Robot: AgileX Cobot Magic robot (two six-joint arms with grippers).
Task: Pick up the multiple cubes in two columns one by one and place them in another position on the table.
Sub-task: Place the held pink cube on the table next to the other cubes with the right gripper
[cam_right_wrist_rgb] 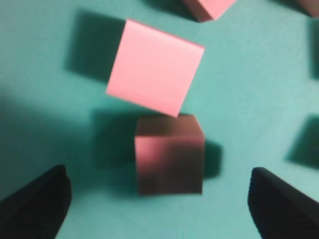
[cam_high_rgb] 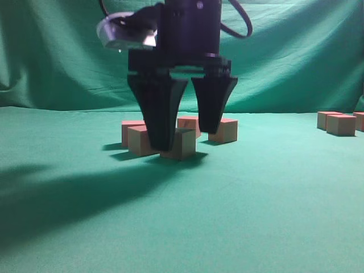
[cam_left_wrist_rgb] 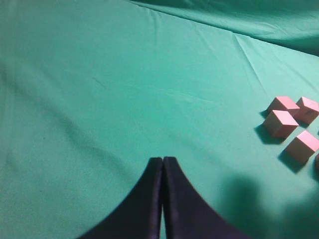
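The left gripper, jaws pressed together, hovers over bare table left of the cubes, while the right gripper points straight down, jaws wide, straddling the nearest cube.

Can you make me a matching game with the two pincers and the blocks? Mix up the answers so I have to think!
Things:
1. left pincer
2. right pincer
3. shaded cube between the right pincer's fingers
4. cube group at the far right of the exterior view

States:
A. wide open
B. sitting on the table, no pincer near
C. shut, holding nothing
D. not gripped yet, a finger on each side

Pairs: 1-C, 2-A, 3-D, 4-B
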